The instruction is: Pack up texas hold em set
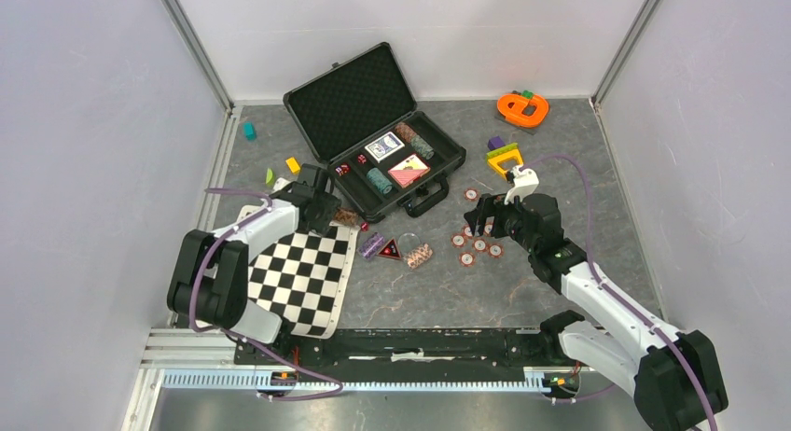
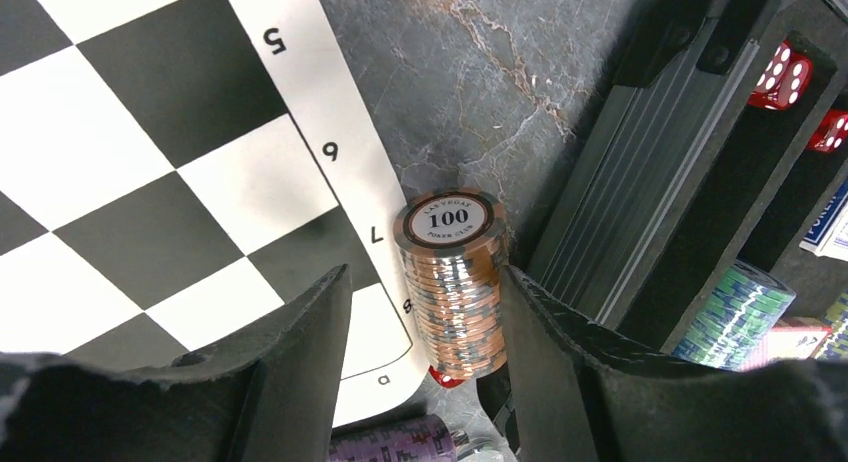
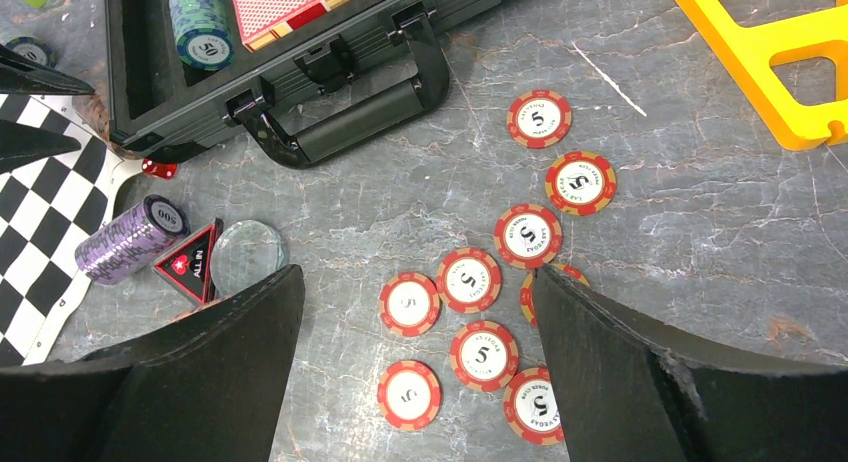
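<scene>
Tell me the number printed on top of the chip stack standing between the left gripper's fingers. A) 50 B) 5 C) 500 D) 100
D: in the left wrist view, the brown chip stack between the fingers of the left gripper reads 100 on its top chip.

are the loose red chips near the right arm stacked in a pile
No, the red chips lie flat and scattered side by side on the table, none resting on top of another.

Brown chip stack point(image 2: 450, 282): "100" — red chips point(image 3: 527, 232): "5" — teal stack point(image 3: 205, 37): "50".
</scene>
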You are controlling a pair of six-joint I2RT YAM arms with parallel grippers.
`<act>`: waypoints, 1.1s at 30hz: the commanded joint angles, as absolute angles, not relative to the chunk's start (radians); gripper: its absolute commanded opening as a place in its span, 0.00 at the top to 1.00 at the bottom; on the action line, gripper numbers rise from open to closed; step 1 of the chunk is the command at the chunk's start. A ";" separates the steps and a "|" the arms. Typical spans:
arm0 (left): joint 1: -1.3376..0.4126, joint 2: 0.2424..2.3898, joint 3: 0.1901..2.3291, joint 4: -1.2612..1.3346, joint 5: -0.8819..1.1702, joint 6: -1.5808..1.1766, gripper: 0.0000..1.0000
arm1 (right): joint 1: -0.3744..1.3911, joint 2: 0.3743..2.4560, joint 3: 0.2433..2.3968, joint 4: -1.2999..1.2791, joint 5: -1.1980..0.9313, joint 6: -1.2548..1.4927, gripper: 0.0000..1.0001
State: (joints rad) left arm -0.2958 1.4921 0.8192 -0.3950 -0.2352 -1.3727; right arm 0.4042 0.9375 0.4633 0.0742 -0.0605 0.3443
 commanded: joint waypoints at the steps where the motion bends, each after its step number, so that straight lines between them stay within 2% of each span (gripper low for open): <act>1: -0.294 1.518 0.868 -0.373 -0.218 -1.304 0.39 | 0.408 0.946 0.466 0.118 -0.072 0.353 0.11; 8: -0.305 1.616 0.891 -0.306 -0.156 -1.324 0.43 | 0.408 0.950 0.465 0.121 -0.070 0.354 0.11; 12: -0.307 1.640 0.906 -0.303 -0.180 -1.331 0.53 | 0.408 0.954 0.466 0.120 -0.072 0.353 0.11; 16: -0.315 1.573 0.942 -0.396 -0.277 -1.278 0.63 | 0.408 0.945 0.468 0.112 -0.062 0.348 0.11; 19: -0.320 1.480 0.937 -0.452 -0.371 -1.258 0.66 | 0.407 0.944 0.469 0.112 -0.061 0.348 0.11; 24: -0.319 1.360 0.915 -0.445 -0.405 -1.203 0.82 | 0.408 0.955 0.471 0.115 -0.068 0.350 0.11; 26: -0.321 1.330 0.921 -0.430 -0.395 -1.166 0.83 | 0.408 0.957 0.472 0.115 -0.069 0.351 0.10; 29: -0.321 1.295 0.908 -0.292 -0.355 -1.068 0.86 | 0.408 0.962 0.473 0.118 -0.065 0.351 0.11; 31: -0.320 1.296 0.890 -0.158 -0.291 -1.010 0.92 | 0.408 0.967 0.474 0.120 -0.067 0.353 0.11; 33: -0.321 1.323 0.920 -0.087 -0.231 -0.969 0.95 | 0.408 0.975 0.478 0.121 -0.066 0.352 0.11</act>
